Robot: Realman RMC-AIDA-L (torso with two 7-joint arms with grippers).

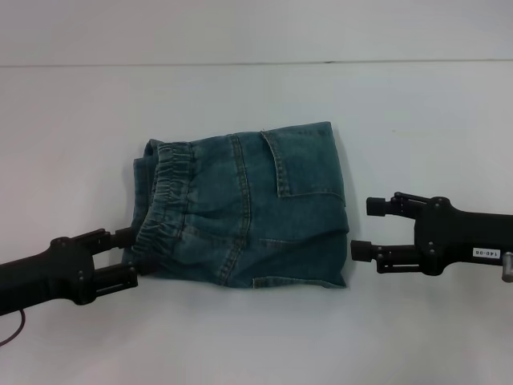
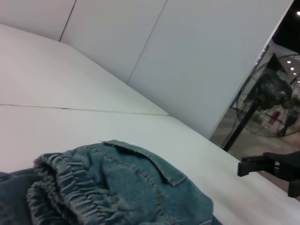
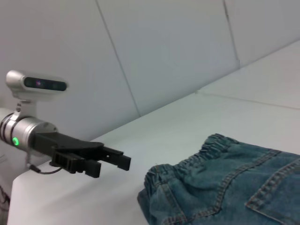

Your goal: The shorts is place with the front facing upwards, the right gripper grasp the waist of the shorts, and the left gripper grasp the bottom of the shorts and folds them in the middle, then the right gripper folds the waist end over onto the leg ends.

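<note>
The blue denim shorts [image 1: 240, 212] lie folded into a compact rectangle on the white table [image 1: 256, 345]. Their elastic waist [image 1: 167, 192] sits at the left end, on top of other layers, and a pocket [image 1: 300, 164] faces up at the right. My left gripper [image 1: 130, 257] is open at the shorts' lower left corner, right by the waist, holding nothing. My right gripper [image 1: 367, 228] is open just off the right edge, with a small gap to the cloth. The left wrist view shows the shorts [image 2: 117, 187] close up and the right gripper [image 2: 262, 166] beyond. In the right wrist view the left gripper [image 3: 101, 159] hangs near the shorts [image 3: 234, 187].
White wall panels rise behind the table's far edge [image 1: 256, 64]. A standing fan [image 2: 269, 93] shows beyond the table in the left wrist view. Bare tabletop surrounds the shorts on all sides.
</note>
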